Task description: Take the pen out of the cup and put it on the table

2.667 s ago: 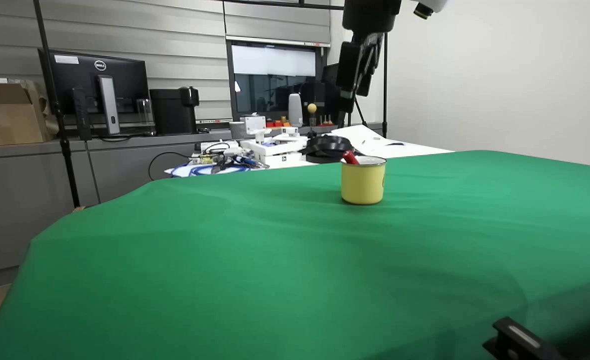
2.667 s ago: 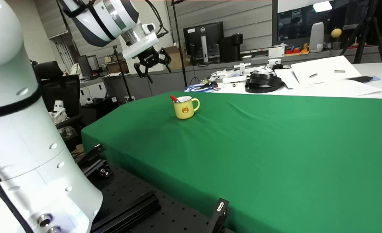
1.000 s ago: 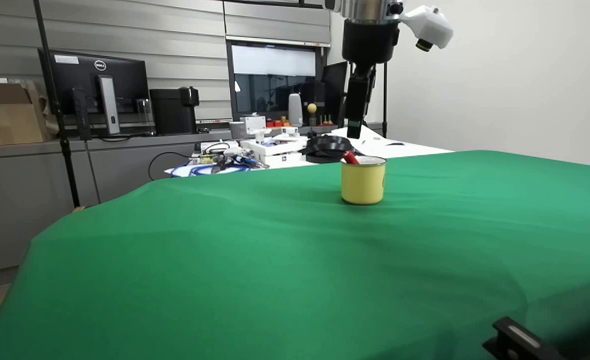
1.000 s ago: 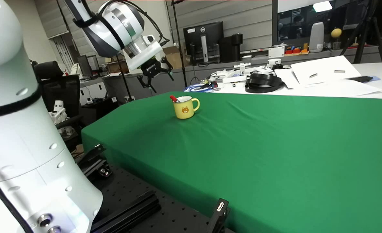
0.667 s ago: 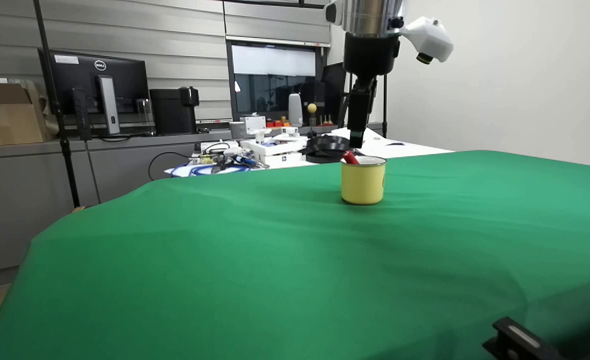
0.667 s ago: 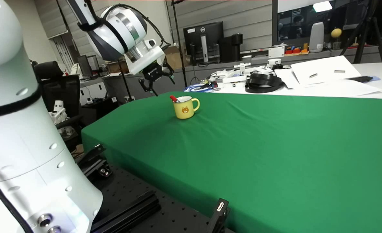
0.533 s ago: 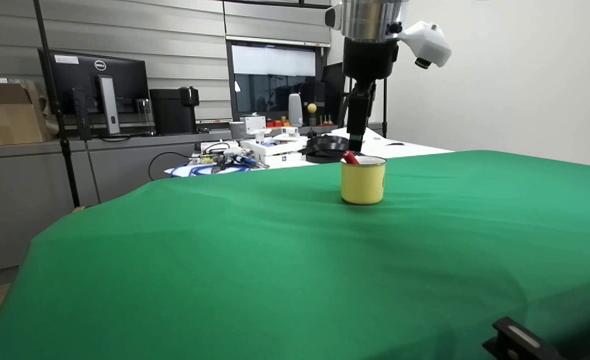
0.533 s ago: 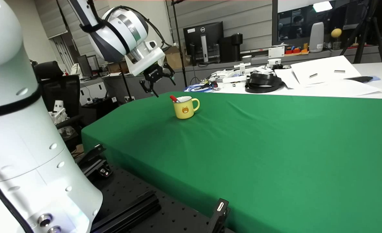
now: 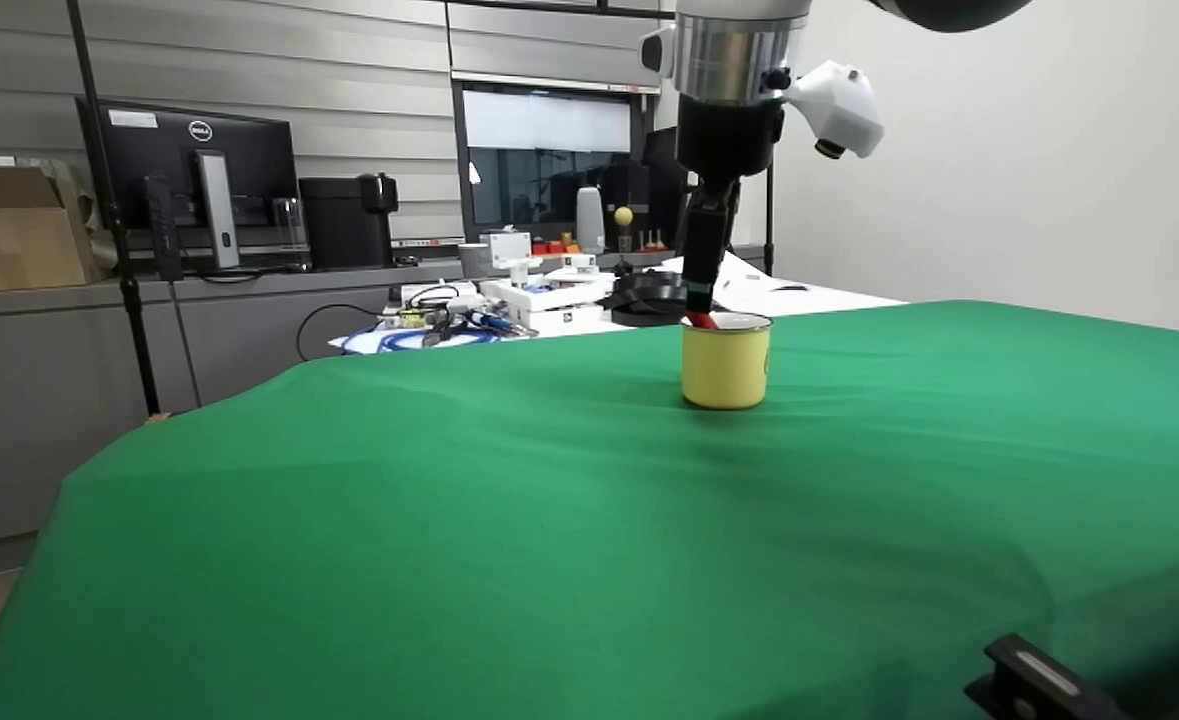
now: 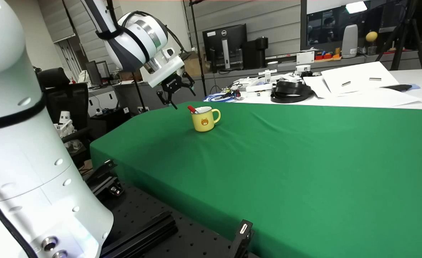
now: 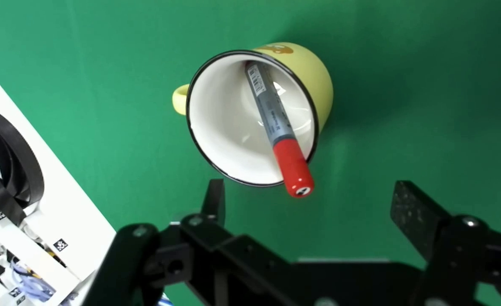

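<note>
My gripper (image 10: 185, 101), jaws spread and empty, has come lower, nearer the pen (image 11: 279, 126) leaning out of the cup (image 10: 202, 124); a grasp likely comes next

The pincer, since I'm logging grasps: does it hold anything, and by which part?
Nothing: the pincer is open, and the pen leans in the cup.

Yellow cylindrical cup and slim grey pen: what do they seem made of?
Yellow cylindrical cup: glossy, perhaps enamelled metal or glazed ceramic; highlights gleam on its white interior.
Slim grey pen: probably smooth plastic; its red cap shows small glints.
</note>
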You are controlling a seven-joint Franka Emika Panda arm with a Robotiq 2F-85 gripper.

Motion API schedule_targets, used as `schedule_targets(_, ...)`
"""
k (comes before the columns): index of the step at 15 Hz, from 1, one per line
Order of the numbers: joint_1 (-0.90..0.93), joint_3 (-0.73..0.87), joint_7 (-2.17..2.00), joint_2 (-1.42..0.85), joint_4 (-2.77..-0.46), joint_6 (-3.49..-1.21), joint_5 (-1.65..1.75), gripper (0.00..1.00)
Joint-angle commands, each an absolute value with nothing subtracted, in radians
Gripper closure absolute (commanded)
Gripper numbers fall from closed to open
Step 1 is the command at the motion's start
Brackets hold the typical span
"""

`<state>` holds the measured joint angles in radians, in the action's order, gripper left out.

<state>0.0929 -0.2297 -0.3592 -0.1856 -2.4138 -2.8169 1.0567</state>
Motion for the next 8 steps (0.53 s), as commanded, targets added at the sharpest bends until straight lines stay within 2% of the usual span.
schedule_targets(1,0.104,-0.211,-0.439,-0.217,-2.378,-2.828,1.125,0.00)
schedule_targets(7,0.104,-0.205,-0.481,-0.255,-2.358,-2.851,1.166,0.00)
schedule_targets(8,0.104,-0.204,-0.483,-0.260,-2.355,-2.854,1.166,0.25)
